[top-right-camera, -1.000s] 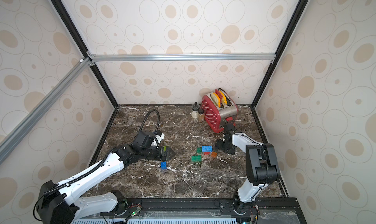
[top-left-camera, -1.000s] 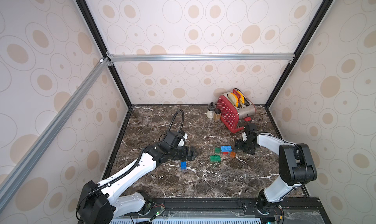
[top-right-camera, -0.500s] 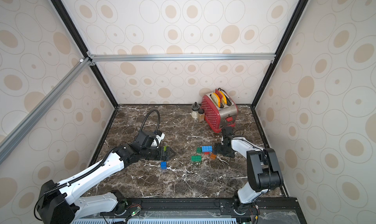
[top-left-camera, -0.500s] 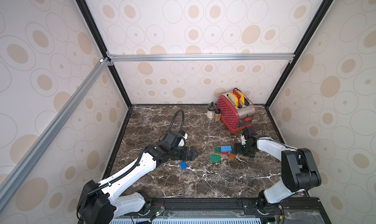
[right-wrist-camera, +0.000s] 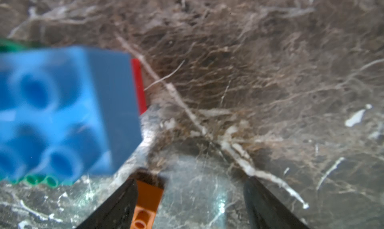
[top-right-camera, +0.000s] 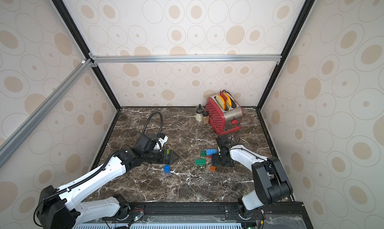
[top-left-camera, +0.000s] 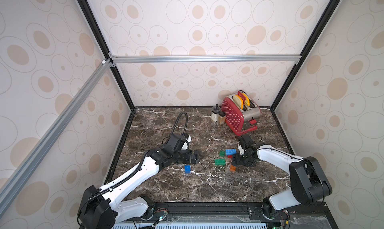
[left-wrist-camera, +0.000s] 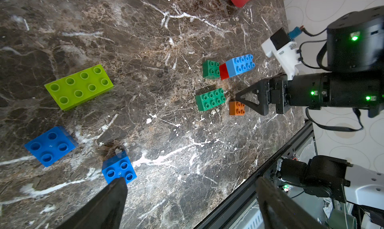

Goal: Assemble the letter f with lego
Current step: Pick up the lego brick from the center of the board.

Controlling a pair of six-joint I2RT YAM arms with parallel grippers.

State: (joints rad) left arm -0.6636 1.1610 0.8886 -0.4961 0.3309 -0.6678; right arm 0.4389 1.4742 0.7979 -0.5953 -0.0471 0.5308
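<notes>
Lego bricks lie loose on the marble table (top-left-camera: 207,186). In the left wrist view I see a lime green oblong (left-wrist-camera: 79,86), two blue squares (left-wrist-camera: 51,145) (left-wrist-camera: 119,169), a dark green square (left-wrist-camera: 211,69), a red brick (left-wrist-camera: 224,71) joined to a light blue oblong (left-wrist-camera: 240,64), a dark green oblong (left-wrist-camera: 210,99) and an orange square (left-wrist-camera: 236,108). My right gripper (top-left-camera: 235,162) (right-wrist-camera: 189,196) is open, low over the table, and the orange brick (right-wrist-camera: 148,198) lies against the inside of one finger. My left gripper (top-left-camera: 197,156) (left-wrist-camera: 191,196) is open and empty, near a blue square (top-left-camera: 187,169).
A red toaster (top-left-camera: 239,115) with toast in it stands at the back right, with two small shaker jars (top-left-camera: 217,114) beside it. The cage walls close in the left, right and back sides. The black rail (top-left-camera: 207,207) runs along the front edge.
My right gripper has moved forward and left from beside the light blue brick to the orange brick. The left arm has stayed still.
</notes>
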